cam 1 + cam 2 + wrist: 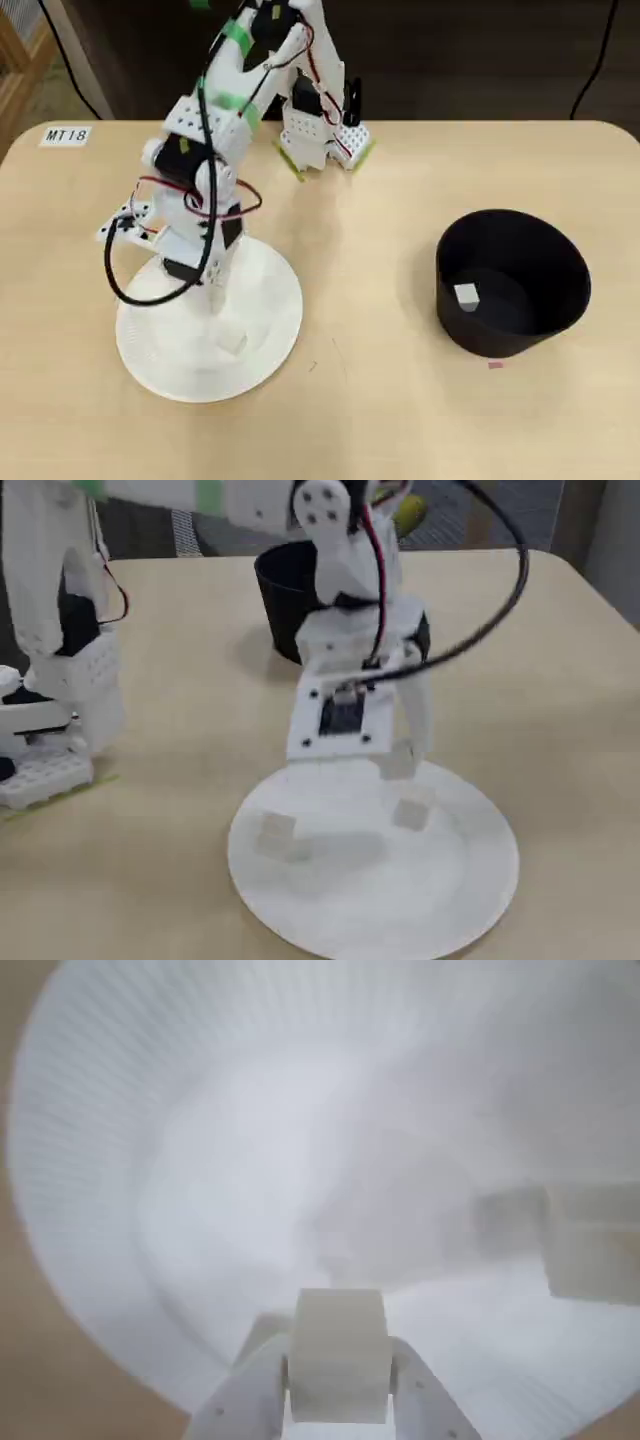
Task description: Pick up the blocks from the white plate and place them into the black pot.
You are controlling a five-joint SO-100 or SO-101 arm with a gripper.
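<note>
Block point(338, 1355) sits clamped between the gripper point(338, 1385) fingers above the plate point(270, 345); the pot point(560, 300) stands well apart, rightward in the overhead view.

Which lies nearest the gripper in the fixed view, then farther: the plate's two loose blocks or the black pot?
1. Right block, on the plate just under the gripper, which grips another block.
2. Left block, across the plate.
3. Black pot, behind the arm.
</note>
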